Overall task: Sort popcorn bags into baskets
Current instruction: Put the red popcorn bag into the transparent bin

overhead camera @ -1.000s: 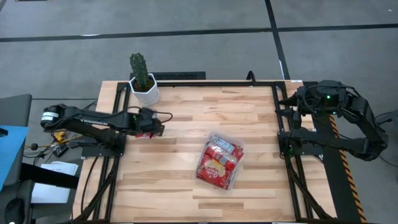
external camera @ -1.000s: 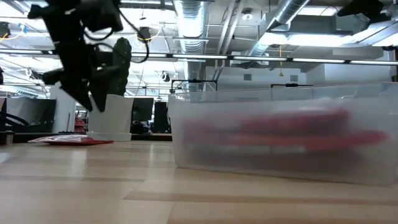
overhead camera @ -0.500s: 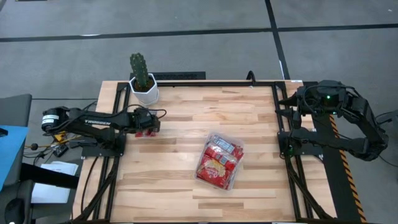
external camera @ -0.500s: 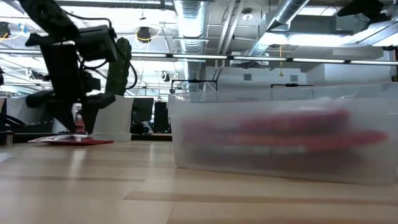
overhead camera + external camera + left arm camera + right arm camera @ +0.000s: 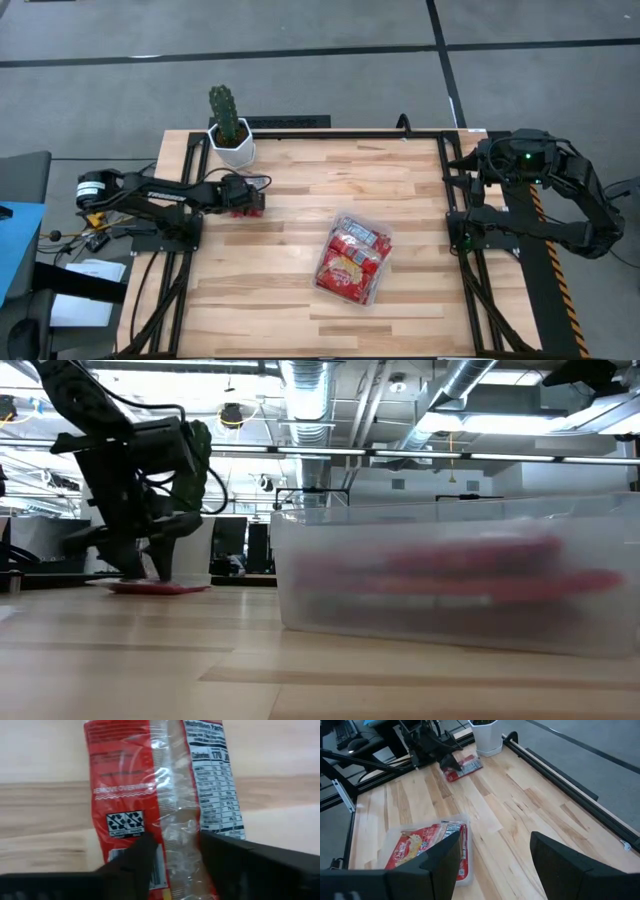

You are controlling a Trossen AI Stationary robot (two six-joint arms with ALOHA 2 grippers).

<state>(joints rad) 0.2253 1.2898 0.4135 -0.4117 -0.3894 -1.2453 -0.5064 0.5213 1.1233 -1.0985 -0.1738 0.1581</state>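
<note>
Across the table: bare wood runs on every side of my clear basket (image 5: 352, 262), so that is my landmark.
Table (image 5: 330, 180): light wooden planks inside a dark frame; the broadest open stretch lies between the basket and my left arm.
Basket: right of the table's middle, turned a little askew, well clear of every edge; in the low view its cloudy wall (image 5: 450, 575) fills the near right.
Bags in basket (image 5: 350, 265): red packets lie flat inside, overlapping.
Cactus pot (image 5: 231, 146): white, at the far edge, well left of the basket.
Right arm: folded over the frame, well right of the basket; my right gripper (image 5: 492, 855) hangs there with its fingers spread, nothing between them.
Left arm: stretched low from the left edge toward the basket, wrist bent down.
Left gripper (image 5: 243, 196): down at the table, well left of the basket, just before the pot; my fingers (image 5: 137, 857) stand apart astride the loose bag.
Loose popcorn bag (image 5: 160, 795): flat on the wood, printed back up, under that gripper.
</note>
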